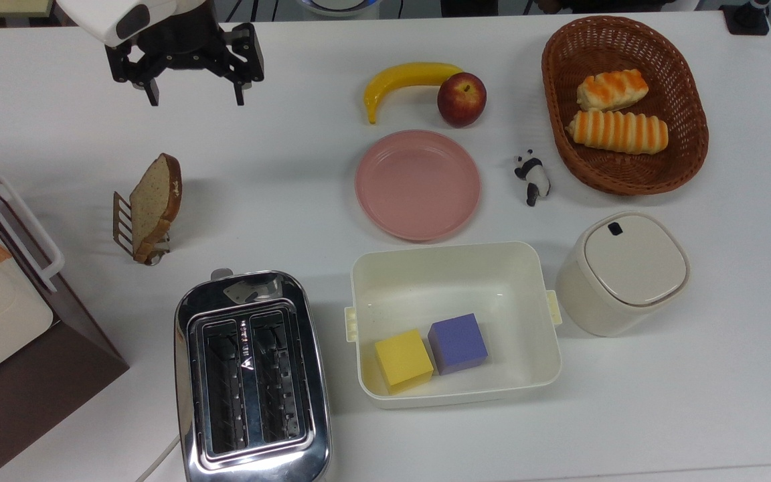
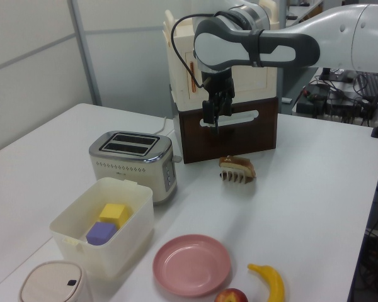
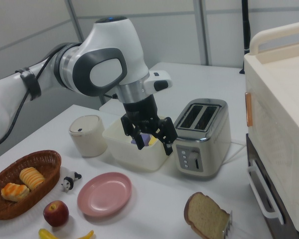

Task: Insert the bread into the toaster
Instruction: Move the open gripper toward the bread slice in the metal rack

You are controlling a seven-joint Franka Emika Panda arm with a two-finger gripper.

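Surroundings on the white table: pink plate at centre, banana and apple beyond it, panda figure, wicker basket holding 2 striped rolls, lidded cream canister, cream tub holding 1 yellow cube and 1 purple cube. Brown-and-cream cabinet at the top view's left edge. Small logo between the slots of the toaster, not legible. Bread upright in a wire rack, between claw and toaster. Claw spread wide, holding nothing, well apart from the bread, nothing between them
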